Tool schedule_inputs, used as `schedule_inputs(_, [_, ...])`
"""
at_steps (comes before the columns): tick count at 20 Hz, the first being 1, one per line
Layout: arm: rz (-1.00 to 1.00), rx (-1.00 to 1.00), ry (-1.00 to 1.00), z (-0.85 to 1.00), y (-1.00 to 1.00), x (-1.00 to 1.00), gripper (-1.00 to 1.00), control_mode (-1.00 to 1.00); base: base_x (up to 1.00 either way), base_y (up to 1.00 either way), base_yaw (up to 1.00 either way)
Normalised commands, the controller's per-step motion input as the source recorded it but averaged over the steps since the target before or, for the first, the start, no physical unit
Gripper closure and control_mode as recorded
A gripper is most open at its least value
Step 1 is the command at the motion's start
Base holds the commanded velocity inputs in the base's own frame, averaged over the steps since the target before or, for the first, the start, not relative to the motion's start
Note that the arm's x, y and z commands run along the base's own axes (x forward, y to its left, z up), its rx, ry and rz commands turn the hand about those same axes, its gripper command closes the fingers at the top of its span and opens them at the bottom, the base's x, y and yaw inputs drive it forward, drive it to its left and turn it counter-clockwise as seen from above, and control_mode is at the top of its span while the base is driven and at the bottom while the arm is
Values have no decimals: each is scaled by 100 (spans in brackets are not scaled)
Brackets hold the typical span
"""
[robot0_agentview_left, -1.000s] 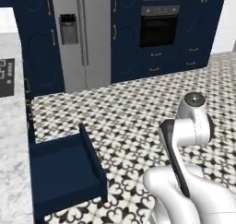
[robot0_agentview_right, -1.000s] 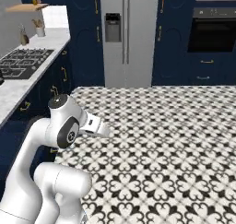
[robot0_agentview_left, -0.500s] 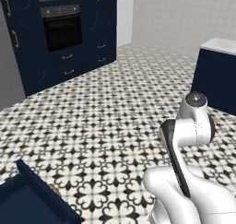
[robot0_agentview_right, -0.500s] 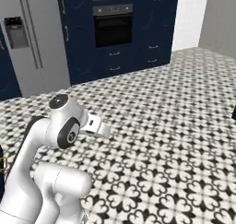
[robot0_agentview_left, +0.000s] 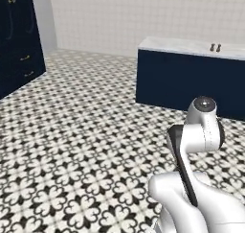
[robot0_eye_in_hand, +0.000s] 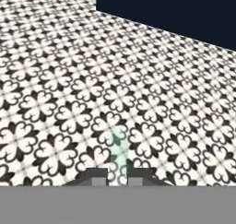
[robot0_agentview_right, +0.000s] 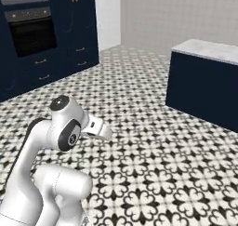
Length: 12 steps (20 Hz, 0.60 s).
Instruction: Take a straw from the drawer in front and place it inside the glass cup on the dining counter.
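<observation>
You are looking across a wide black-and-white patterned floor (robot0_agentview_left: 81, 145) with nothing on it up to the dining counter (robot0_agentview_left: 191, 81), whose navy base and marble top stand by the far wall. Tall navy cabinets (robot0_agentview_right: 46, 39) with an oven line the left. Two small things sit near the slab's right end, too small to identify. In the hand view your gripper (robot0_eye_in_hand: 117, 176) is pinched on a pale green straw (robot0_eye_in_hand: 119, 147) that sticks out over the tiles. No writing is readable.

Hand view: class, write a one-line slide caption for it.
Shut gripper holding a pale green translucent straw above black-and-white patterned floor tiles, navy-blue counter base ahead.
</observation>
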Motion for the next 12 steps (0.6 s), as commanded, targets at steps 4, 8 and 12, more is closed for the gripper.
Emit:
schedule_inputs(4, [0,0,0,0,0,0,100,100,100,0,-54])
schedule_inputs(8, [0,0,0,0,0,0,100,100,100,1,-46])
schedule_inputs(12, [0,0,0,0,0,0,100,100,100,7,-41])
